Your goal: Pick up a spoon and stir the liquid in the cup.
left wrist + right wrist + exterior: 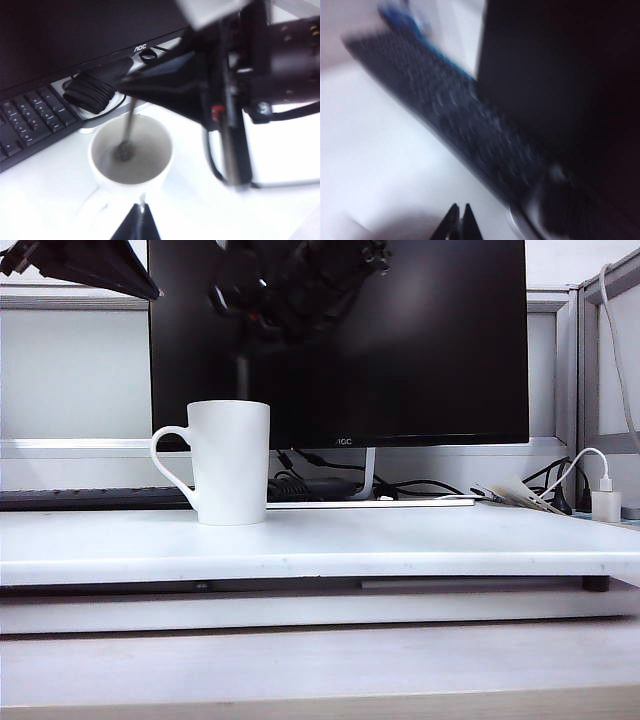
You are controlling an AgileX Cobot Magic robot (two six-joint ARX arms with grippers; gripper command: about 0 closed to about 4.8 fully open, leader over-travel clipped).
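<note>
Right end effector [131, 91] is clamped on the spoon [128, 131], above the white mug [231, 461] at the tabletop's [400, 540] left. I'm mid-stir; next, let go of the spoon, leaving it in the mug. Left end effector [136, 225] hovers nearby, apparently closed.

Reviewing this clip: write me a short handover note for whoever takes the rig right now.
Right gripper: above the cup, jaws shut on the spoon, whose handle runs down into the liquid.
Left gripper: hovers beside the cup, jaws shut, holding nothing.
Cup: upright on the white table, in front of the monitor, handle towards the left arm's side.
Done: spoon picked up and dipped.
Left: release the spoon, leaving it in the cup.
</note>
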